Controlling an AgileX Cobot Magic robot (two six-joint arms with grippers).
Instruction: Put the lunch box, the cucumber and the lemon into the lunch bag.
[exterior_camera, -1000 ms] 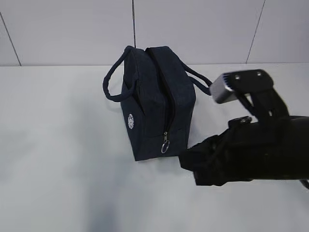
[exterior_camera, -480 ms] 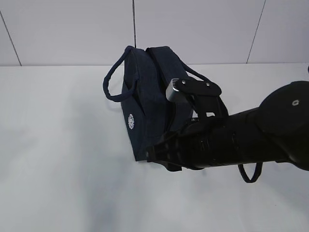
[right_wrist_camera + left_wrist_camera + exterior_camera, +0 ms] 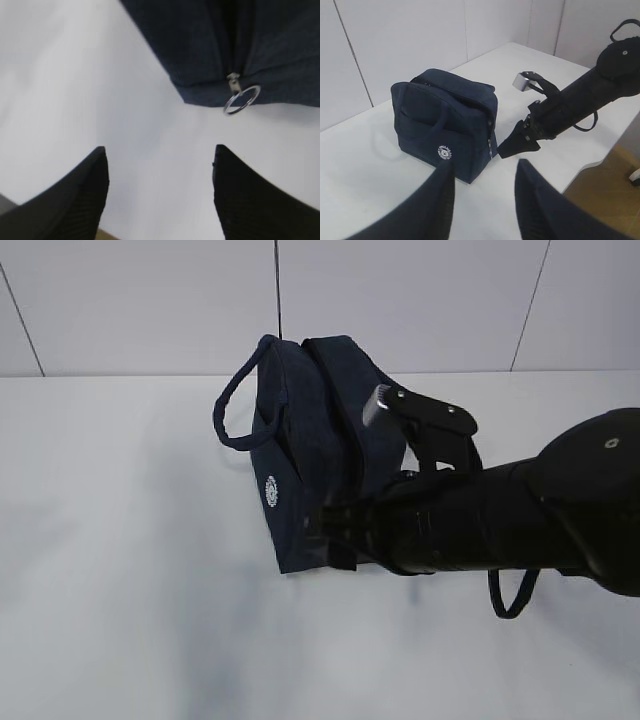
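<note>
The dark navy lunch bag [image 3: 300,440] stands on the white table, with its round white logo [image 3: 270,490] on the side. Its metal ring pull [image 3: 242,99] hangs at the bag's near end, low down. My right gripper [image 3: 316,528] is open and empty, close in front of that end; in the right wrist view [image 3: 159,150] the ring lies ahead and a little right of the jaws. My left gripper [image 3: 482,172] is open and empty, back from the bag [image 3: 445,120]. The lunch box, the cucumber and the lemon are out of view.
The right arm [image 3: 500,520] stretches across the table from the right and hides the bag's near end in the exterior view. The table's edge [image 3: 600,160] runs at the right of the left wrist view, with wooden floor beyond it.
My right arm has swung left and forward to the bag's near end, and it now covers the ring pull in the exterior view. The bag has not moved.
</note>
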